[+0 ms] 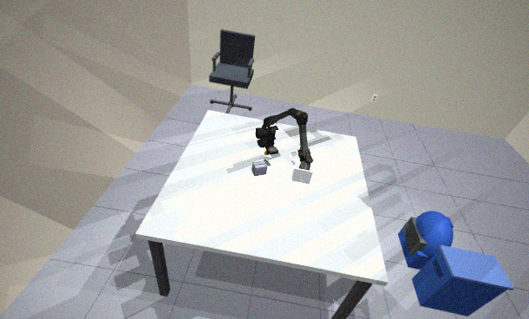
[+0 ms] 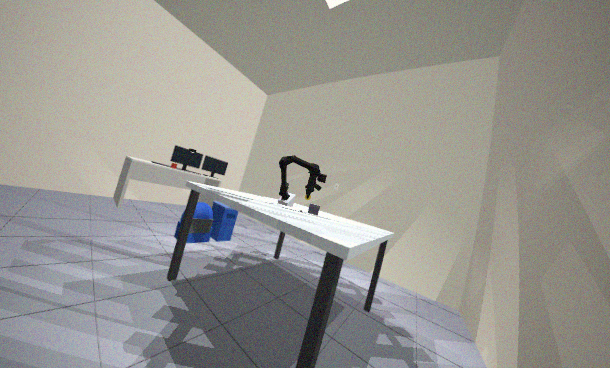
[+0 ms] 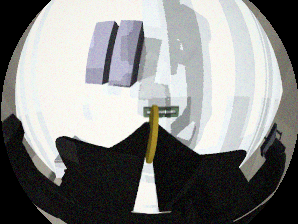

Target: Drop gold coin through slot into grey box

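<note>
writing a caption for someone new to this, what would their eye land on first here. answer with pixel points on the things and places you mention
Probably the black arm (image 1: 303, 134) (image 2: 303, 161) arched over the big white table (image 1: 258, 217) (image 2: 278, 215), with a gold coin (image 3: 153, 134) pinched in its end effector (image 1: 268, 152) (image 2: 308, 196) (image 3: 150, 127). Next, in the top view, the bright blue bin (image 1: 466, 277) on the floor at lower right.
</note>
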Available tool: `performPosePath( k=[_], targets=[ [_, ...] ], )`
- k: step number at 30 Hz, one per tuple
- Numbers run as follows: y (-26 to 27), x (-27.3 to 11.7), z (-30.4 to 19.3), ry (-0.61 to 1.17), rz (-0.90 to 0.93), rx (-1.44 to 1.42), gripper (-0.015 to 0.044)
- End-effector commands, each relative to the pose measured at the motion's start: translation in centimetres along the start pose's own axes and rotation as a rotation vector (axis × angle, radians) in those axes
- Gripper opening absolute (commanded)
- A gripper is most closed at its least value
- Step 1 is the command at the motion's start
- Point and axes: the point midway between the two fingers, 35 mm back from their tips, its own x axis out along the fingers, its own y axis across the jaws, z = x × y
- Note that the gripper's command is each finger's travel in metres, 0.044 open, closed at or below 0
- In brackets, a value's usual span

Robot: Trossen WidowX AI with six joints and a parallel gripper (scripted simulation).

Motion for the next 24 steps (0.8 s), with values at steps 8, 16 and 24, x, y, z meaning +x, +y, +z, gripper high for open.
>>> performPosePath(
  k=[8,16,24],
  targets=[
    [1.7,-0.2,2.5,-0.008,0.007,0.009,0.0],
    [3.0,-0.2,4.1,-0.008,0.006,0.014,0.0],
    [4.3,-0.1,5.7,-0.007,0.003,0.021,0.0]
  ],
)
